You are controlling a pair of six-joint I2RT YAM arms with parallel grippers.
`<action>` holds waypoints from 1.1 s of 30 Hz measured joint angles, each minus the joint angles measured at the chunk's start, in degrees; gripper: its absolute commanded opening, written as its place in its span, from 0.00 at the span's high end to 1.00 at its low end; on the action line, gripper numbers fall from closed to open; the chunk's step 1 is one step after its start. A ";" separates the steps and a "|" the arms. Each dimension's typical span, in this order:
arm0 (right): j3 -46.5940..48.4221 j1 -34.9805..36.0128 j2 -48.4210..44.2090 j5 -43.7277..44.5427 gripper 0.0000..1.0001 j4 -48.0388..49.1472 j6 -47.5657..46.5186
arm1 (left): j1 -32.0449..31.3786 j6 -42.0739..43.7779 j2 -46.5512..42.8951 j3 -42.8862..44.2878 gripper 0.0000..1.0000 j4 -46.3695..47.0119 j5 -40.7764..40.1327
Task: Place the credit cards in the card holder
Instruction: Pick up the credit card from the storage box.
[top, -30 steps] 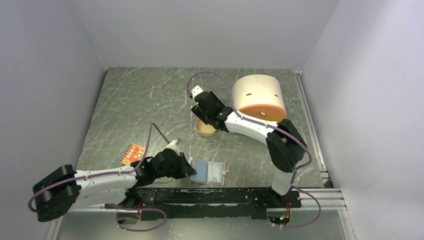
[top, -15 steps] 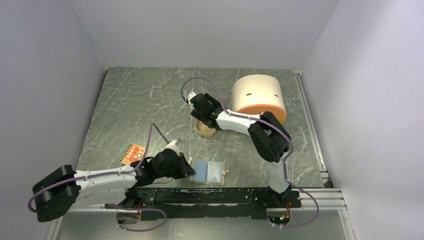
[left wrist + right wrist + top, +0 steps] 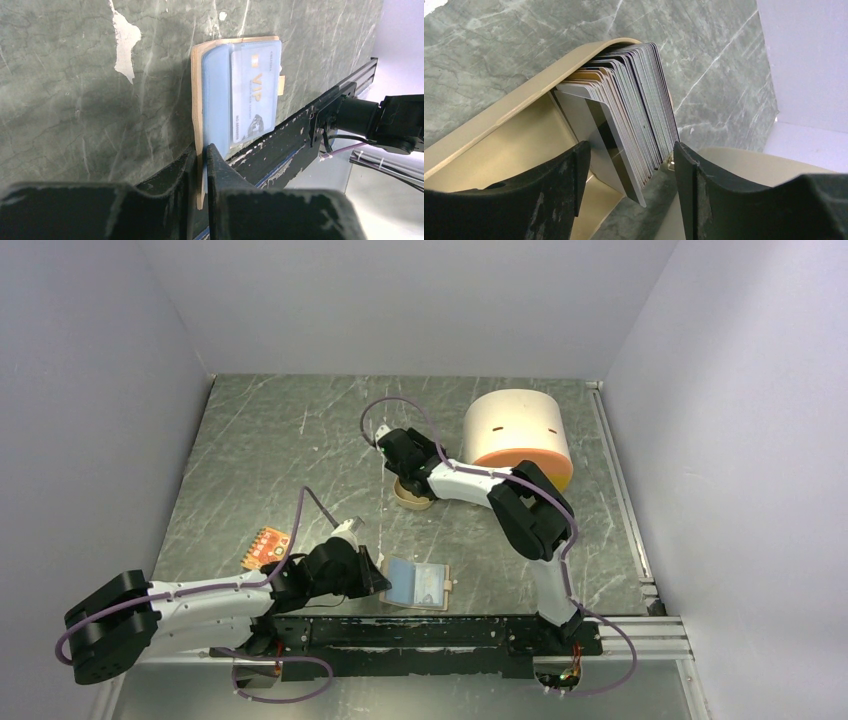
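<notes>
While upright, thin flat credit cards (image 3: 634,115) inside smooth tan tray (image 3: 499,117).

I see the box (image 3: 517,430) standing near the tray (image 3: 412,507) on its right; left of the tray the table (image 3: 270,440) lies open. The rail (image 3: 450,628) hems the holder (image 3: 420,585) along its near edge.

Pale lavender walls (image 3: 400,300) on three sides, green marbled tabletop (image 3: 280,440), even light
</notes>
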 measured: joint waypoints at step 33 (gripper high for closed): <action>3.28 -0.24 -1.53 -0.44 0.70 -4.83 3.43 | 0.00 0.00 0.09 0.37 0.85 -2.34 -0.63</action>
